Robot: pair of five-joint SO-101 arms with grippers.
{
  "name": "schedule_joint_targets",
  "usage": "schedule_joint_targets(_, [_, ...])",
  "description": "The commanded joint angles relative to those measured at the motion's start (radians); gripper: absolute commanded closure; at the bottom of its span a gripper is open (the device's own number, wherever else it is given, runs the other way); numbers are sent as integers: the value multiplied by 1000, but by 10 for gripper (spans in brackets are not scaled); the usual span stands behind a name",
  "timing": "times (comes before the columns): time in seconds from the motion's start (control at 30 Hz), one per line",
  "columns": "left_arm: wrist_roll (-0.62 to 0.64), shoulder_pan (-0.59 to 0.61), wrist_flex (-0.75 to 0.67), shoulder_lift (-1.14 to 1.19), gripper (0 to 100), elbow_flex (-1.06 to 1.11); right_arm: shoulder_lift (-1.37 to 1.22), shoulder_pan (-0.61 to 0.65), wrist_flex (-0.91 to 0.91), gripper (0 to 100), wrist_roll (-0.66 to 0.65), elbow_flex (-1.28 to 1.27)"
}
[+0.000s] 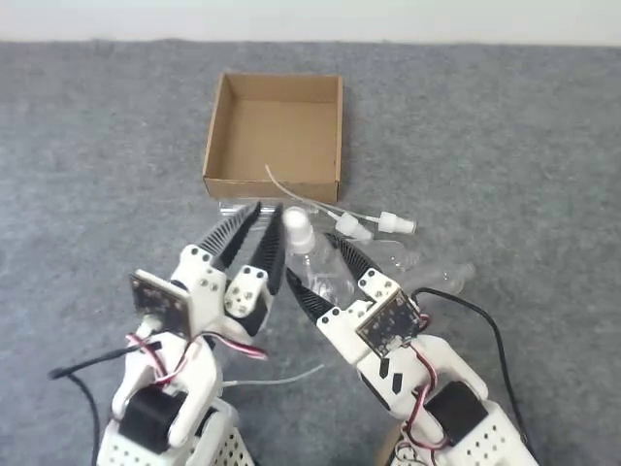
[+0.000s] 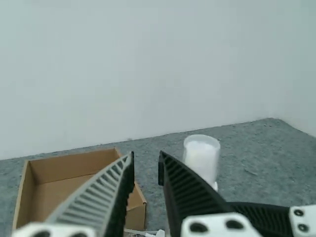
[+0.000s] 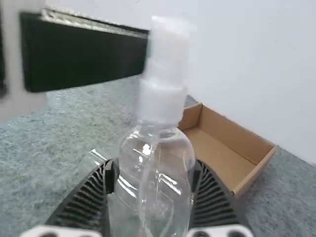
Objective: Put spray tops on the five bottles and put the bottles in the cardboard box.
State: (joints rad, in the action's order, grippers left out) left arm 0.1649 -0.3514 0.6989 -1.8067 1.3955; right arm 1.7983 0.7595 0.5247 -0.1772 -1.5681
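R gripper (image 3: 152, 180) clamped on bottle (image 3: 157, 148) w/ spray top (image 3: 165, 59) on. L gripper (image 2: 146, 165) slightly open, holding nothing, just beside that top. Cardboard box (image 1: 219, 136) sits beyond both.

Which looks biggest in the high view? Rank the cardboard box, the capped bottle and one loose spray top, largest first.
1. cardboard box
2. capped bottle, held up nearer the camera, which may flatter it a little
3. loose spray top, clearly the smallest

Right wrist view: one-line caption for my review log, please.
Right gripper clamps a clear bottle bearing a white spray top, cardboard box behind it.
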Motion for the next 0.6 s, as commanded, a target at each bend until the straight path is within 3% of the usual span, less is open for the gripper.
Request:
schedule_joint_targets(0.0, [-69, -63, -23, -14, 921, 8, 18, 10, 5, 991, 0, 78])
schedule_joint_targets(0.57, [-84, -153, 51, -14, 921, 7, 18, 4, 7, 991, -2, 74])
